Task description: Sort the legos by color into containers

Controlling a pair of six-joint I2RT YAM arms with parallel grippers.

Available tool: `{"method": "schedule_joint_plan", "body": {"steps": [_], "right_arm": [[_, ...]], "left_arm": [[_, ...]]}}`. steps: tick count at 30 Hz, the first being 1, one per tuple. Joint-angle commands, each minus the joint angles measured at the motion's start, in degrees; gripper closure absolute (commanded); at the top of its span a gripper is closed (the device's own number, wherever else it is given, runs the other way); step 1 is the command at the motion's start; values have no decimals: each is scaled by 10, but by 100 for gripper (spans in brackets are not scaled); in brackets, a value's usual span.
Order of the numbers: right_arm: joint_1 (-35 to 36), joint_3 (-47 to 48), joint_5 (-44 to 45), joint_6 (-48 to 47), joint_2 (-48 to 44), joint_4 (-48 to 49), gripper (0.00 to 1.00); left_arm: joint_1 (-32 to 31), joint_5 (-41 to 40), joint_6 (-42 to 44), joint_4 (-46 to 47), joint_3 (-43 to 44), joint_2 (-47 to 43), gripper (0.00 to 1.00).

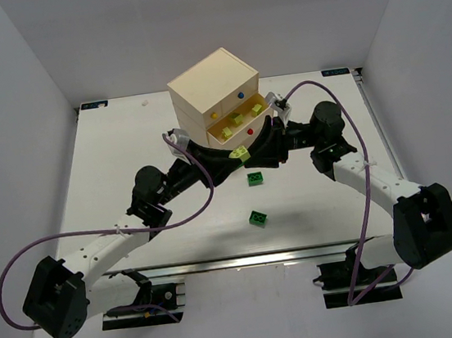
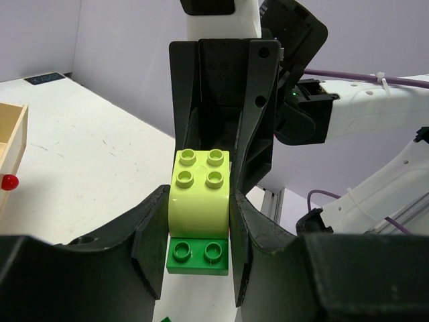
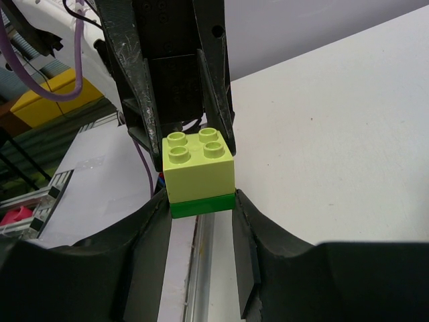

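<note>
- Up close, a glossy yellow-green brick with four round studs sits clipped onto a thinner, darker green plate; both are smooth moulded plastic.
- The top view shows the matte cream wooden chest at the far middle of the white table. Its lower drawer is pulled out with yellow-green pieces inside. One loose green brick and another green brick lie nearer.
- The left gripper has its black fingers narrowly apart, pressed against both sides of the yellow-green brick.
- The right gripper faces it, pinching the green plate, just near of the drawer.
</note>
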Motion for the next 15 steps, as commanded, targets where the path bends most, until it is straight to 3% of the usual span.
{"method": "schedule_joint_plan", "body": {"steps": [1,15], "right_arm": [[-16,-3,-4,-28,-12,-28,100],[-20,-7,-6,-39,-12,-42,100]], "left_arm": [[18,-89,16,53,24,-50,100],[18,-108,21,53,32,-51,100]]}}
